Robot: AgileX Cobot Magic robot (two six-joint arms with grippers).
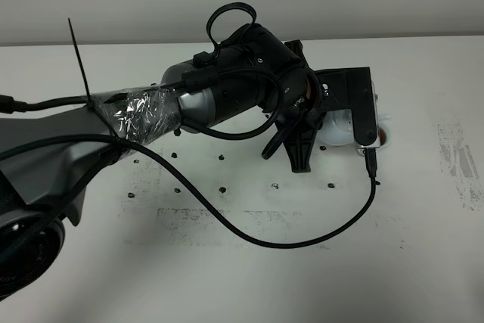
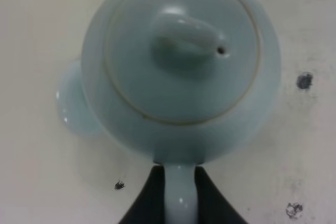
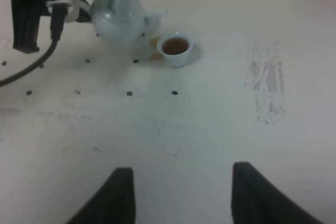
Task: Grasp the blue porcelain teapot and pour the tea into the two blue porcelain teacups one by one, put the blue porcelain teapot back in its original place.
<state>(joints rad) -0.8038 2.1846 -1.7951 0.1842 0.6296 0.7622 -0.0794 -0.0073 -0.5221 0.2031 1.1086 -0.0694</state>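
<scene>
Left gripper (image 2: 178, 176) clamped on handle of round pale-blue porcelain teapot (image 2: 181, 66); right gripper (image 3: 181, 192) spread wide, empty. One small pale-blue teacup (image 3: 175, 49) filled; I'd find the second next.

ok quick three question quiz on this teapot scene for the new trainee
1. True or false: the right gripper is holding the small pale-blue handleless porcelain teacup.
2. Which part of the pale-blue round porcelain teapot is the left gripper closed on? A: spout. B: lid knob. C: loop handle.
3. Fill in: in the right wrist view, the teacup beside the teapot holds ____ liquid.
Key: 1 false, its jaws stand open and hold nothing; 2 C; 3 brown.
</scene>
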